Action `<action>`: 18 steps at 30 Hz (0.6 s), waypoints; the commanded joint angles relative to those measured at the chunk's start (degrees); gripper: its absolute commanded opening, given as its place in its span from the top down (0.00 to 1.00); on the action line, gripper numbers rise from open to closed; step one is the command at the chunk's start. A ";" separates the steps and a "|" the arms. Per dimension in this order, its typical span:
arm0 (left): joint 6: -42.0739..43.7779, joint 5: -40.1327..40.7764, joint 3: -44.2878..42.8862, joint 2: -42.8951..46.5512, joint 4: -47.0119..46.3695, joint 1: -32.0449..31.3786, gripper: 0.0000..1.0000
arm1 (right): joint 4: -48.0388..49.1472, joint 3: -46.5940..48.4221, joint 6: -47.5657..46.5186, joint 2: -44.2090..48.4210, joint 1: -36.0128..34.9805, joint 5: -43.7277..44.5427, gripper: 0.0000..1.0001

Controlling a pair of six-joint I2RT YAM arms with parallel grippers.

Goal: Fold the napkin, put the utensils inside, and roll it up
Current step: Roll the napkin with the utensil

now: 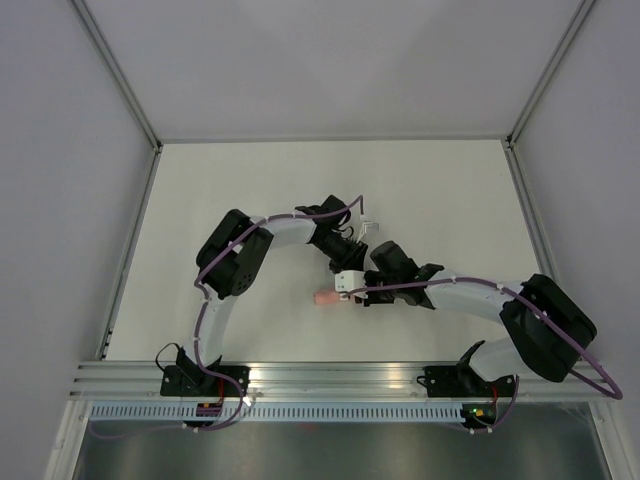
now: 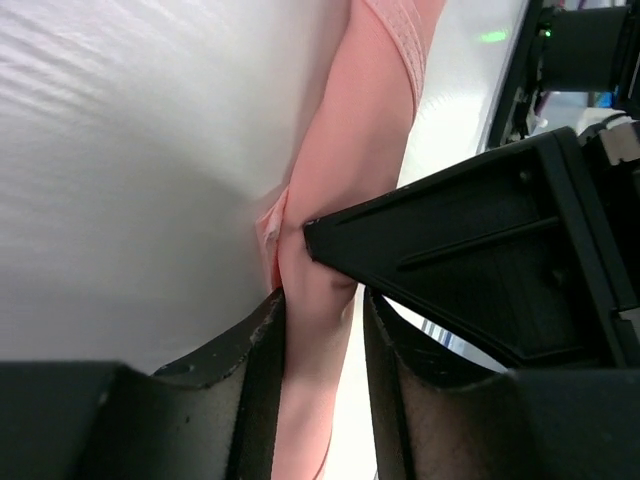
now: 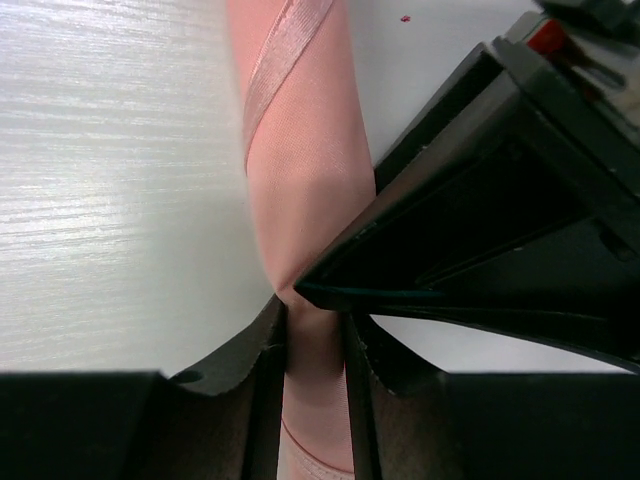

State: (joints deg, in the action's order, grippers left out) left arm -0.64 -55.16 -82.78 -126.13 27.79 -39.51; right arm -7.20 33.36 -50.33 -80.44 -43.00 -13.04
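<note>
left tool [image 2: 322,300] sits nearest the lens, its dark fingers [image 2: 250,390] apart astride the napkin [image 2: 350,150], which is rolled into a slim pink tube. one finger touches the cloth and the other shows a thin sliver of gap, so no firm clamp there. right tool [image 3: 314,315] is clamped on the napkin, both fingers pressed into the roll, cloth pinched narrower between them. in each wrist view a black wedge-shaped finger of the other tool comes in from the right, its tip touching the roll just ahead of the near fingers. hem band [image 3: 285,60] spirals round the tube further along. top view: left arm [image 1: 240,255] and right arm [image 1: 470,295] meet mid desk [image 1: 250,190], one pink end of the roll poking out left of the tools.
</note>
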 commanded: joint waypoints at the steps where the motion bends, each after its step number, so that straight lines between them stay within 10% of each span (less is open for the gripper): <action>1: 1.17 4.26 -2.56 4.92 -0.37 1.36 0.58 | -14.85 0.12 1.28 -5.85 0.20 -4.01 0.87; 18: -9.71 16.74 2.27 15.81 -7.73 10.76 0.59 | -22.77 12.77 6.72 -19.57 10.91 -12.36 0.87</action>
State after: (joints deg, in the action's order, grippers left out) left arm -3.44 -43.70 -82.02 -115.87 24.53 -30.83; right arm -19.64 48.12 -46.98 -93.51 -34.63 -26.63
